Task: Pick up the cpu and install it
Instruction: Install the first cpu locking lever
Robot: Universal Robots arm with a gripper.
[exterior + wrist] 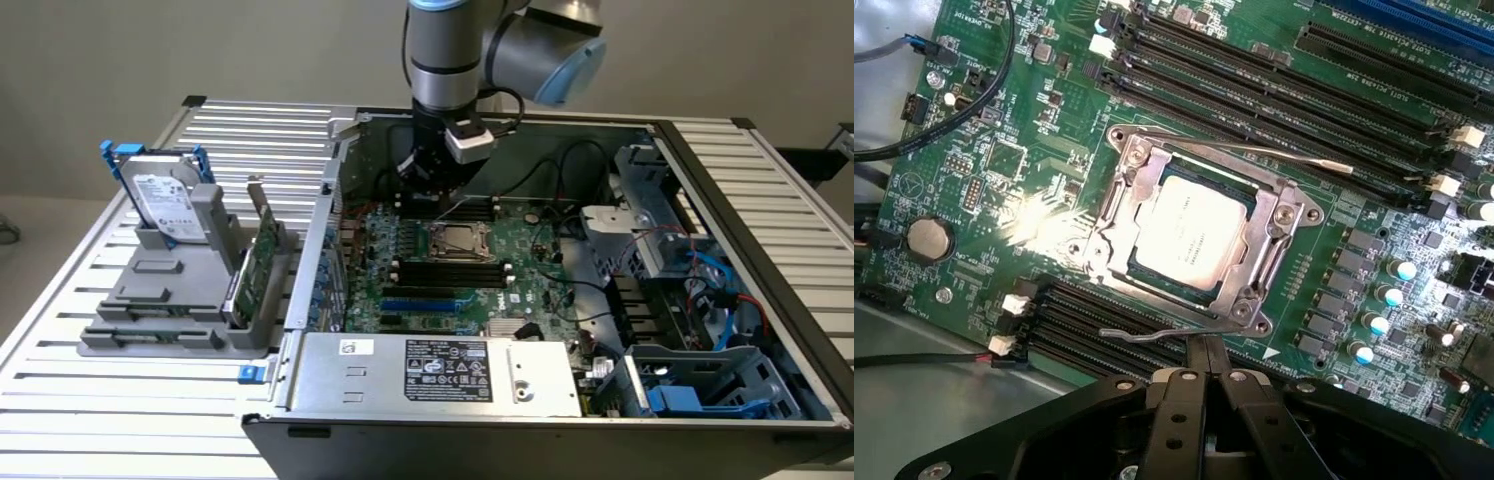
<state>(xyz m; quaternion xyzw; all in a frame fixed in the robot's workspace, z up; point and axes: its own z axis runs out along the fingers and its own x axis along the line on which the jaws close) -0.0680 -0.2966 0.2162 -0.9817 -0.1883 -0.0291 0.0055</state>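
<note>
Exterior view: on the slatted worktop, outside the computer case on the exterior view's left, a grey rack holds a hard drive and a green card. The drive's white label is too small to read. Inside the case, the cpu sits in the motherboard's socket, with a metal frame around it. The fingers, pressed together and holding nothing, are just beside that frame. At the case's front, the power supply carries a black-and-white label, which is unreadable.
</note>
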